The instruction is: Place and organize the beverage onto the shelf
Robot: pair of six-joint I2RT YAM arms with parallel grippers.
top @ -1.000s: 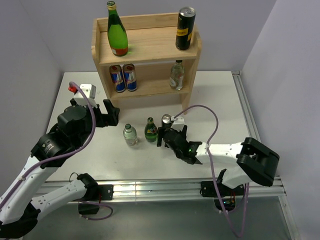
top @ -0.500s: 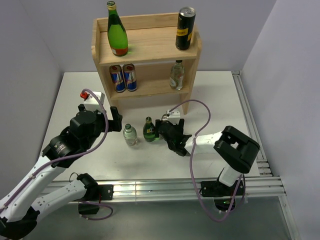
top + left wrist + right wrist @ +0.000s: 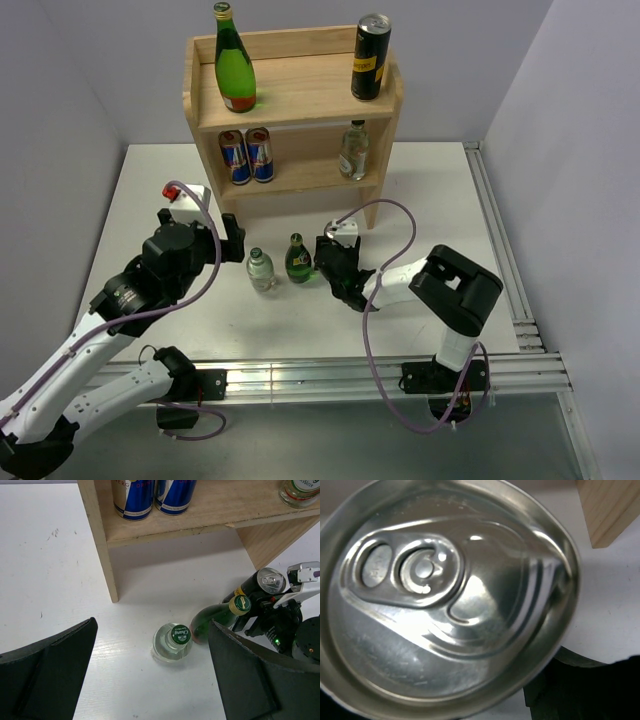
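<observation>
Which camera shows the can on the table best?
Right wrist: the can fills the picture, its pull tab clear. Left wrist shows it small, beside the green bottle. In the top view the right gripper mostly hides it.

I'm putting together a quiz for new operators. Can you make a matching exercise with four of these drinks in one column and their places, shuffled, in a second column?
Drinks
1. tall green bottle
2. tall black can
3. two blue cans
4. small clear bottle with a green cap

Places
A. lower board of the shelf, left side
B. standing on the table, in front of the shelf
C. top board, right end
D. top board, left end

Pairs: 1-D, 2-C, 3-A, 4-B
</observation>
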